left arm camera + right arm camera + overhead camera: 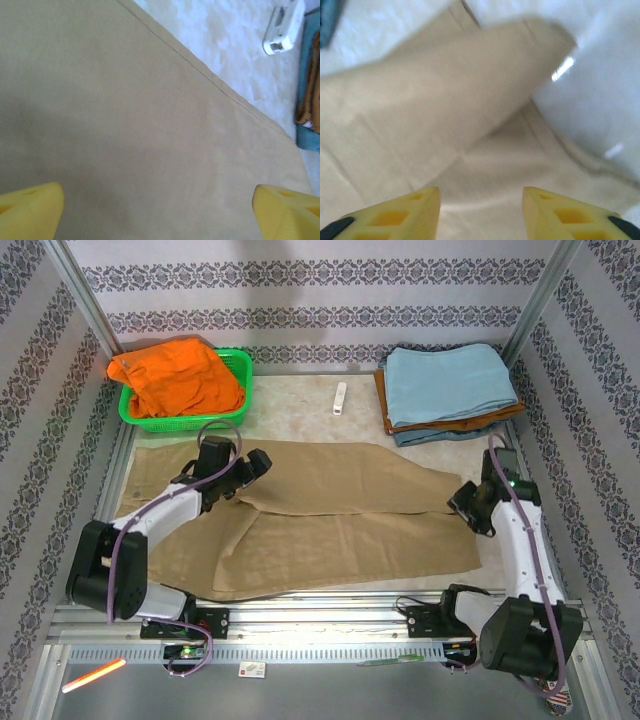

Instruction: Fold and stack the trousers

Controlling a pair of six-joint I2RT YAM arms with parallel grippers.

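Note:
The khaki-tan trousers (330, 510) lie spread flat across the middle of the table, the legs side by side. My left gripper (252, 462) hovers over their upper left part with its yellow fingers (30, 210) wide apart above plain cloth (125, 125); it is open and holds nothing. My right gripper (466, 505) is at the trousers' right end, open, its yellow fingers (400, 215) hovering above the tan fabric (450, 105) without closing on it.
A green basket (236, 364) with a bright orange garment (180, 380) stands at the back left. A stack of folded cloths, light blue on top (450, 385), sits at the back right. A small white object (340, 398) lies between them.

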